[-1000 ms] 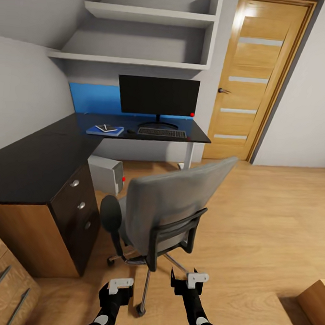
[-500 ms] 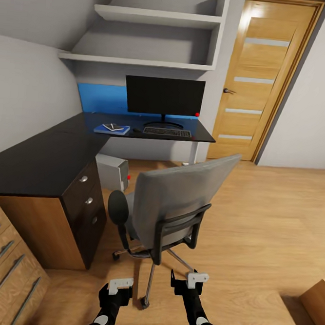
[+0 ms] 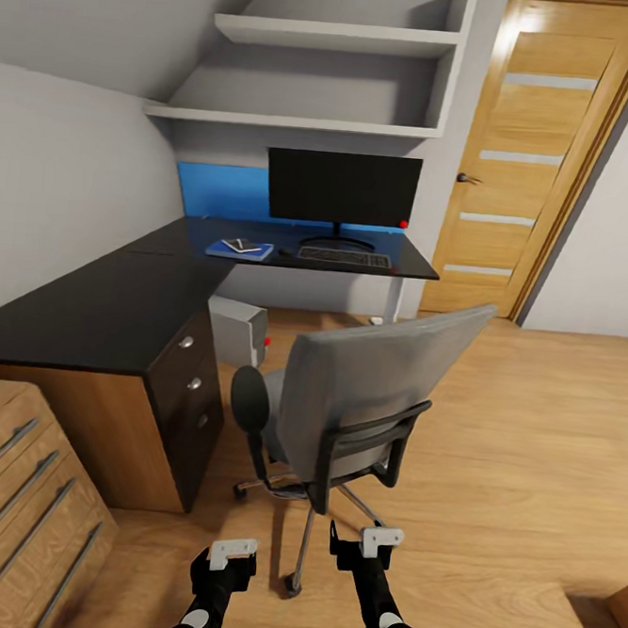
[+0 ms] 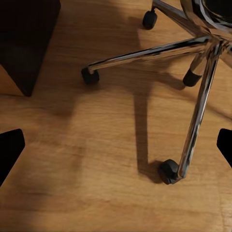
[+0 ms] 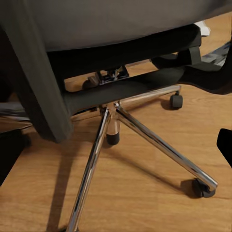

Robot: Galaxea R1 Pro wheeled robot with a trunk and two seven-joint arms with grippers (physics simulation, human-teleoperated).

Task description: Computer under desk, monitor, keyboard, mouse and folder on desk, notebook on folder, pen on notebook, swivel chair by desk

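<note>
Swivel chair near desk; pen probably atop notebook.

We see the computer half hidden under the desk; the pen on the notebook is too small to tell.

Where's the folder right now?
In the head view the folder lies on the far wing of the desk, left of the mouse and keyboard, with the notebook on top.
</note>
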